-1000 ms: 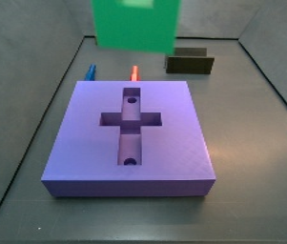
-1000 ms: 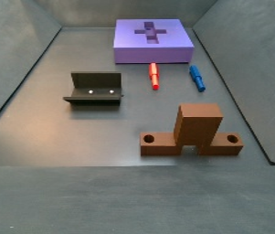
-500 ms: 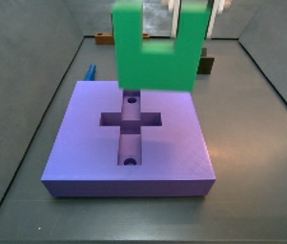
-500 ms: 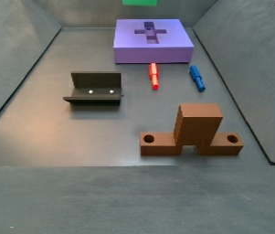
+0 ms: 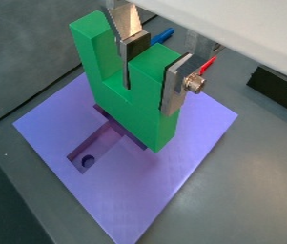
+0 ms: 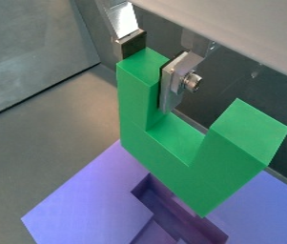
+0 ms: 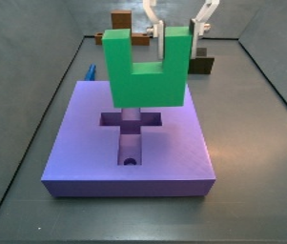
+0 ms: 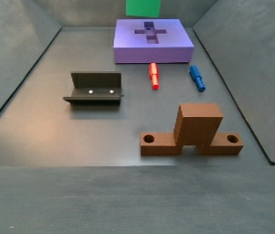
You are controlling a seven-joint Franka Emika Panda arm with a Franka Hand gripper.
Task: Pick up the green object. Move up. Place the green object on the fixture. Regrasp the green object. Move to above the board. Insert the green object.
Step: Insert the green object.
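Observation:
The green object (image 7: pixel 146 71) is a U-shaped block hanging upright with its prongs up, just above the cross-shaped recess of the purple board (image 7: pixel 89 143). My gripper (image 7: pixel 175 33) is shut on one prong. Both wrist views show the silver fingers clamping that prong of the green object (image 5: pixel 133 95) (image 6: pixel 184 143), with the gripper (image 5: pixel 154 69) (image 6: pixel 154 65) over the board (image 5: pixel 56 133) (image 6: pixel 82 210). Only the block's lower edge (image 8: pixel 142 7) shows at the top of a side view, behind the board (image 8: pixel 183 52). The dark fixture (image 8: pixel 94 89) stands bare on the floor.
A red stick (image 8: pixel 154 75) and a blue stick (image 8: pixel 195 77) lie on the floor beside the board. An orange-brown upright block (image 8: pixel 198 128) stands nearer the front. Grey walls enclose the floor. The fixture (image 7: pixel 204 65) shows behind the green object.
The green object, held in the gripper, has come down from the top of the picture to just over the board's cross recess. Nothing else has moved.

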